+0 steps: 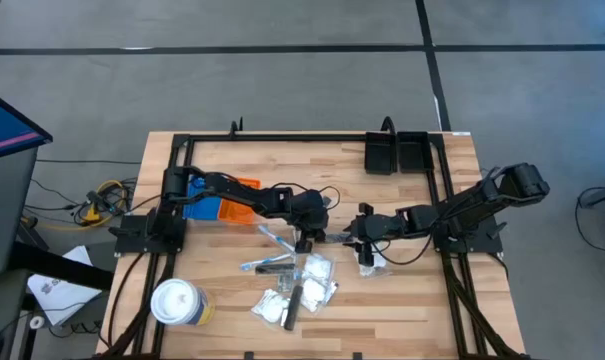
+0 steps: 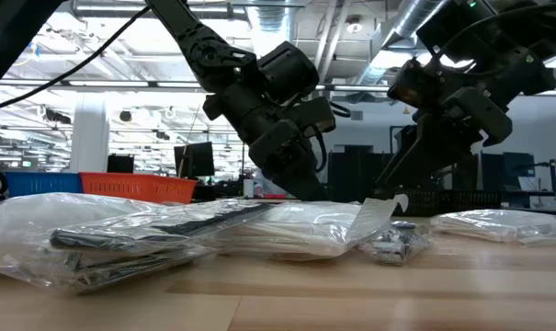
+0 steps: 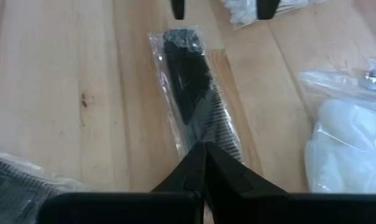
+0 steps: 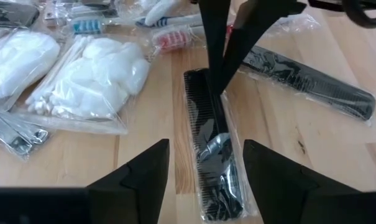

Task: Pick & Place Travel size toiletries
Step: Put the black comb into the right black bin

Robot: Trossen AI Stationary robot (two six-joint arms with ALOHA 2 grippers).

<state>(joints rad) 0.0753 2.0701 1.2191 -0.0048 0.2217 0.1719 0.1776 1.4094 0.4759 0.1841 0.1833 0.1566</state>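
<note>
Your left tool (image 1: 304, 240) sits near the middle of the worktop (image 1: 402, 300), its two dark fingers (image 3: 203, 168) clenched together with the tips pressed on one end of a black comb in a clear sleeve (image 4: 212, 146). Whether they actually pinch the wrapper you cannot tell. Your right tool (image 1: 360, 232) faces it from the other side, its fingers (image 4: 144, 177) spread apart on either side of the same comb's opposite end, not yet closed on it.

A second black comb (image 4: 309, 78) lies just beside the first, at an angle to it. Clear packets of cotton swabs and white pads (image 4: 88, 84) lie near the combs, with a packet of small metal clippers (image 4: 17, 137) beside them and wrapped toothbrushes (image 4: 169, 28) beyond. In the high view, the pile of packets (image 1: 297, 285) spreads toward the front edge.

The white lidded cup (image 1: 175, 302) stands at the front left corner. The blue and orange trays (image 1: 222, 200) lie under your left arm, and two black bins (image 1: 397, 152) sit at the far edge.
</note>
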